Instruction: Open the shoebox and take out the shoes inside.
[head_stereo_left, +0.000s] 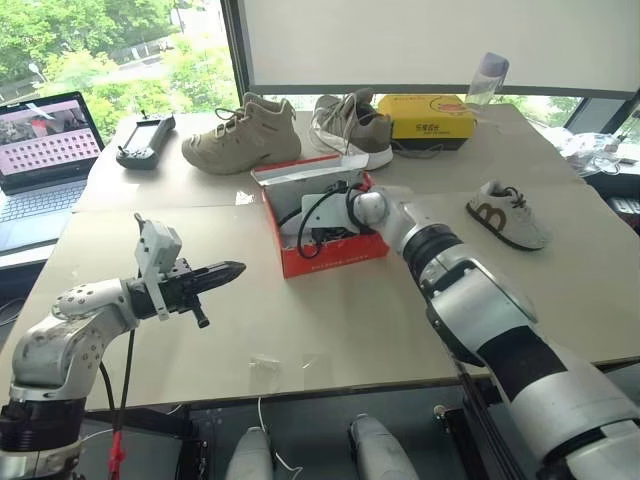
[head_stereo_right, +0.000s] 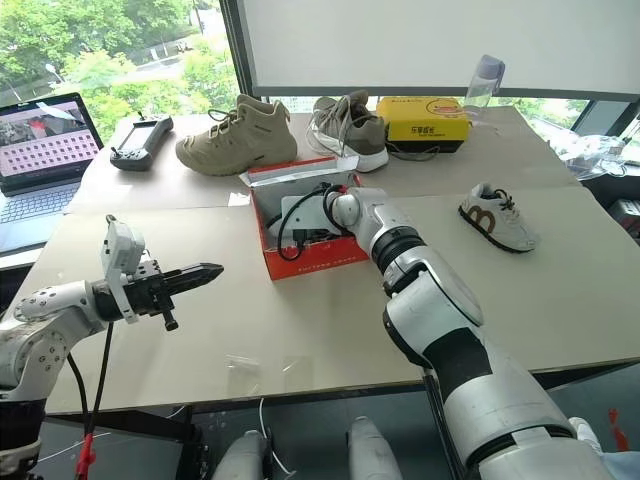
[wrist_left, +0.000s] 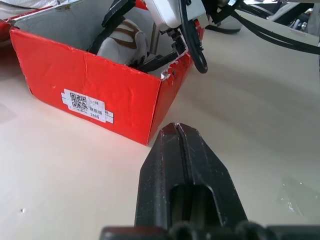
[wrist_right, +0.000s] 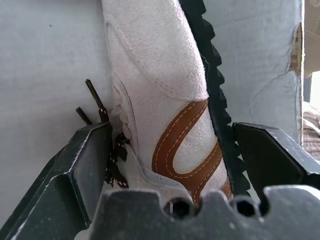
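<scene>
Reaching down into the open red shoebox (head_stereo_left: 330, 255), my right gripper (wrist_right: 170, 150) has its fingers spread wide on either side of a small grey-white sneaker (wrist_right: 160, 100) with a brown side mark; the shoe lies on its side between them, its dark toothed sole toward one finger (wrist_right: 272, 160) and its brown laces toward the other. Whether the pads already touch it I cannot tell. That box sits mid-table with its lid hinged back on the far side. My left gripper (head_stereo_left: 225, 271) hangs over the bare tabletop to the near left of the box, apart from it, fingers pressed together and holding nothing. The other sneaker of the pair (head_stereo_left: 508, 214) rests on the table to the right of the box, well apart from both grippers.
</scene>
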